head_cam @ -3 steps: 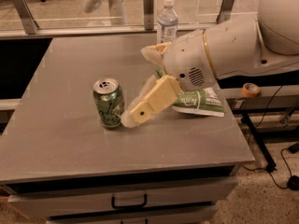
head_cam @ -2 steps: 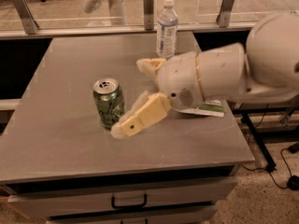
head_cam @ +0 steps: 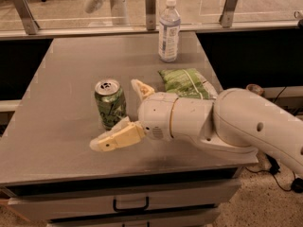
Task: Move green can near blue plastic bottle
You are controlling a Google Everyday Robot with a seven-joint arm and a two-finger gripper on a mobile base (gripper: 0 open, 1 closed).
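1. The green can (head_cam: 110, 103) stood upright on the bench (head_cam: 61, 70), near the two fingers (head_cam: 116, 138) of the tool and not yet lifted. I could not tell whether either finger touched it.
2. The tool (head_cam: 117, 115) was spread wide. One finger lay low in front of the can and the other was off to its right. That pose looked like the set-up for a side grasp on the can's body.
3. The blue plastic bottle (head_cam: 169, 30) stood upright well beyond the tool, at the bench's far edge and well apart from the can. The can probably still had to be carried that whole way back.
4. A green snack bag (head_cam: 187, 83) lay flat just behind the tool's wrist, to the right of the can and in front of the bottle. It was likely something to steer past.
5. Counted: one can, one bottle, one bag, and one tool with two fingers.
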